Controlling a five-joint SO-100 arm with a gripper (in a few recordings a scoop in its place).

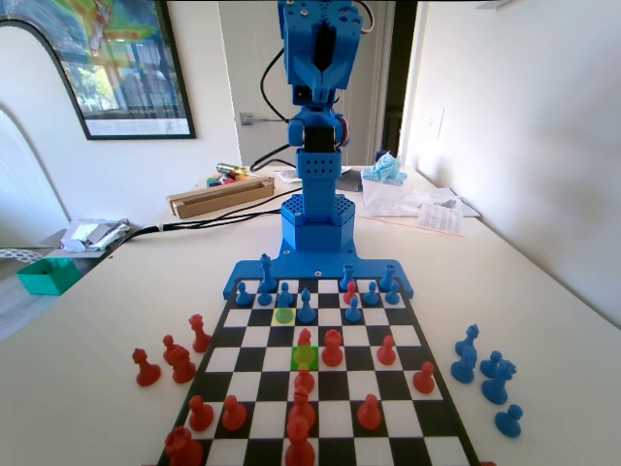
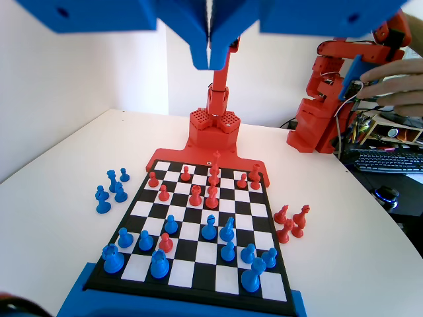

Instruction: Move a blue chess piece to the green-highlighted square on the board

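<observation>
While fixed view shows green-highlighted square [image 1: 305, 356] under red pawn [image 1: 305, 339], wrist view shows jaws clenched, empty.

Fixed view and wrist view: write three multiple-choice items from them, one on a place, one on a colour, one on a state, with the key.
1. In the fixed view, the blue pieces off the board stand
A. left of the board
B. right of the board
C. on the arm's base

2. In the fixed view, the highlighted square nearer the blue arm is
A. yellow
B. green
C. red

3. In the wrist view, the gripper is
A. open wide, low over the board
B. shut on a pawn
C. shut, empty, high above the board

Key: 1 B, since the loose blue pieces stand on the table right of the board. 2 A, since the yellow square lies closer to the blue arm than the green square. 3 C, since the gripper has its jaws together with nothing between them, far above the pieces.
</observation>
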